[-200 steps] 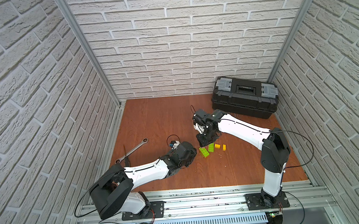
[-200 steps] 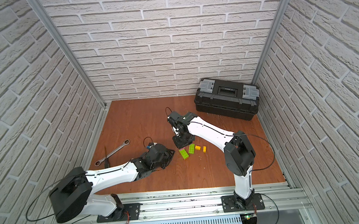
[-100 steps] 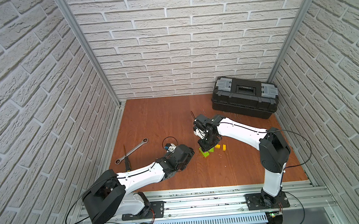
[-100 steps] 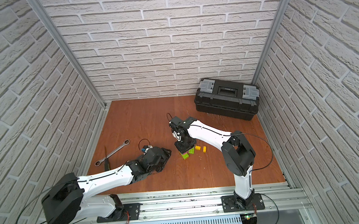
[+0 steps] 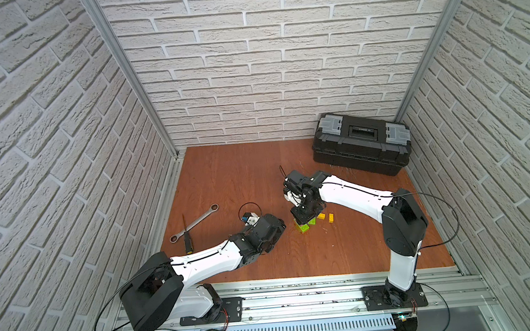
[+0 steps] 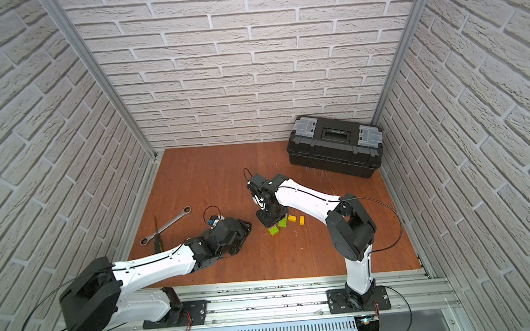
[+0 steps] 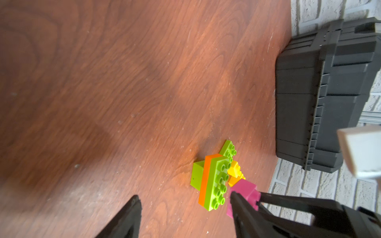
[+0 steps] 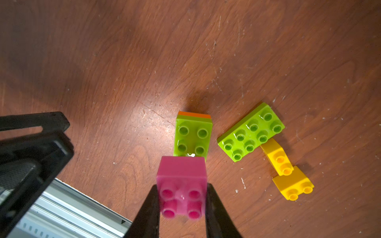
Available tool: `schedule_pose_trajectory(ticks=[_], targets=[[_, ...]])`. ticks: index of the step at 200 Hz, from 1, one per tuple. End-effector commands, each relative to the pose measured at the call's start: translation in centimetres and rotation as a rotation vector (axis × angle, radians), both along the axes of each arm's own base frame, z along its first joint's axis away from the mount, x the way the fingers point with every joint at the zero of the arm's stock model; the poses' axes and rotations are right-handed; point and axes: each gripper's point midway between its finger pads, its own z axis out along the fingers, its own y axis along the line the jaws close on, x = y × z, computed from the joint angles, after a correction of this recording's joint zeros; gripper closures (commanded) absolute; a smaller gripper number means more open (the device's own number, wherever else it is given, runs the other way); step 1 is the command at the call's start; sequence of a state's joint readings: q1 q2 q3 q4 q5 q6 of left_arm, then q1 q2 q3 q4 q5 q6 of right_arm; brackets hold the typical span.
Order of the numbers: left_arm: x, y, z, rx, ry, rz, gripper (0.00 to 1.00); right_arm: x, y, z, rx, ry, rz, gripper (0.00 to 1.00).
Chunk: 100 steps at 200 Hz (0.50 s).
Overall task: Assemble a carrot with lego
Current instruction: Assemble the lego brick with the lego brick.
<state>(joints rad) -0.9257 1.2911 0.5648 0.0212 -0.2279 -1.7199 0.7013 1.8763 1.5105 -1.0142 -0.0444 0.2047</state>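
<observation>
My right gripper (image 8: 181,186) is shut on a pink brick (image 8: 181,177), held studs up just above a short stack (image 8: 192,137) of lime green, orange and lime green lego; whether they touch I cannot tell. In both top views that stack (image 5: 302,228) (image 6: 274,230) stands under the right gripper (image 5: 306,216). A loose lime green brick (image 8: 251,133) and two yellow bricks (image 8: 277,156) (image 8: 292,184) lie beside it. My left gripper (image 7: 183,195) is open and empty, a little to the left of the stack (image 7: 214,181), and one of its fingers hides part of the pink brick (image 7: 244,189).
A black toolbox (image 5: 360,145) stands at the back right against the wall. A metal wrench (image 5: 196,223) and a black-handled screwdriver (image 5: 186,242) lie at the left of the wooden floor. The metal rail runs along the front edge.
My left gripper has opened and drawn back a little from the stack. My right gripper has come down and nearer with the pink brick, over the stack.
</observation>
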Motion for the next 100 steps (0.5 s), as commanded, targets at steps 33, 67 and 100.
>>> schedule_pose_trajectory(ticks=[33,67,100], targets=[[-0.10,0.83,-0.05,0.014,-0.020,0.007,0.30,-0.35,-0.57,-1.13,-0.057,0.027,-0.017,0.82],[-0.24,1.14,-0.12,0.014,-0.021,0.012,0.29,-0.43,-0.61,-1.42,-0.062,0.036,-0.033,0.82],[-0.35,1.34,-0.16,0.018,-0.021,0.011,0.29,-0.43,-0.58,-1.55,-0.061,0.039,-0.045,0.82]])
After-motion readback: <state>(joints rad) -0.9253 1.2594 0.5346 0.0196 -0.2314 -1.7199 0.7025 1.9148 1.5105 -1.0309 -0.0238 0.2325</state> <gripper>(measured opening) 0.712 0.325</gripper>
